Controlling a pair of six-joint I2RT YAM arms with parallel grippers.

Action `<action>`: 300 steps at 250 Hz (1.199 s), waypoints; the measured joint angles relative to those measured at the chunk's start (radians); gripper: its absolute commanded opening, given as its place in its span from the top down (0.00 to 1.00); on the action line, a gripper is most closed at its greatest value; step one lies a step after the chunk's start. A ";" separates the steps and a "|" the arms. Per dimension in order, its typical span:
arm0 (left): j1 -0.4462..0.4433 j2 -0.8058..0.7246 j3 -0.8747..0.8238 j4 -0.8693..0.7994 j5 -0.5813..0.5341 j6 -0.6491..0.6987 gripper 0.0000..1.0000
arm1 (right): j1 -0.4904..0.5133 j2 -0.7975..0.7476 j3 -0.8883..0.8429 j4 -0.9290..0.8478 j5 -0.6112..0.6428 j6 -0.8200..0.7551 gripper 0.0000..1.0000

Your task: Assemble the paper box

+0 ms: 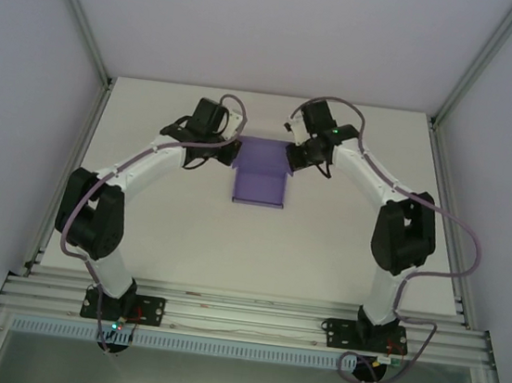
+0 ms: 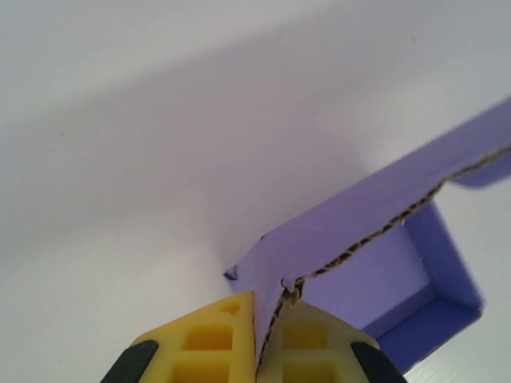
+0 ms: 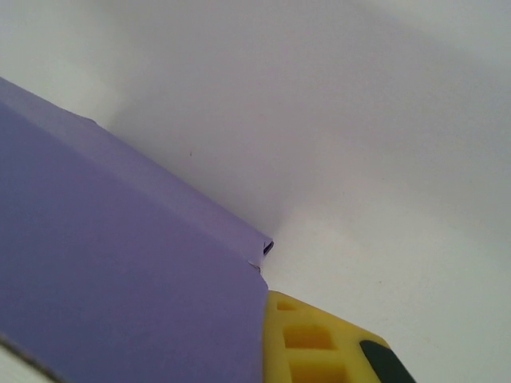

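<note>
as the purple corrugated-card paper box (image 1: 260, 178) lay on the white surface (image 1: 324, 247), the left hand (image 2: 258, 309) was closed on the raw edge of its upright side wall, and the right hand (image 1: 294, 153) pinched the opposite wall, the box sitting between both.

Left gripper (image 2: 259, 335) jaws pinch the paper box (image 2: 359, 207) wall.

The left arm (image 1: 138, 163) and right arm (image 1: 370, 177) reach forward, elbows outward, wrists turned inward toward each other. The left jaws are clamped on the paper box (image 2: 359, 215). The right jaws, 1 finger (image 3: 307, 339) visible, appear likewise clamped.
</note>
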 measured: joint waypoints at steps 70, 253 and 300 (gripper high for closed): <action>-0.083 0.004 -0.018 0.114 -0.177 -0.237 1.00 | 0.036 -0.029 -0.109 0.213 0.111 0.423 0.96; -0.107 0.071 -0.180 0.333 -0.264 -0.375 1.00 | 0.172 -0.029 -0.397 0.620 0.461 0.573 0.97; -0.107 0.044 -0.249 0.406 -0.213 -0.397 0.95 | 0.205 -0.067 -0.494 0.714 0.535 0.532 0.97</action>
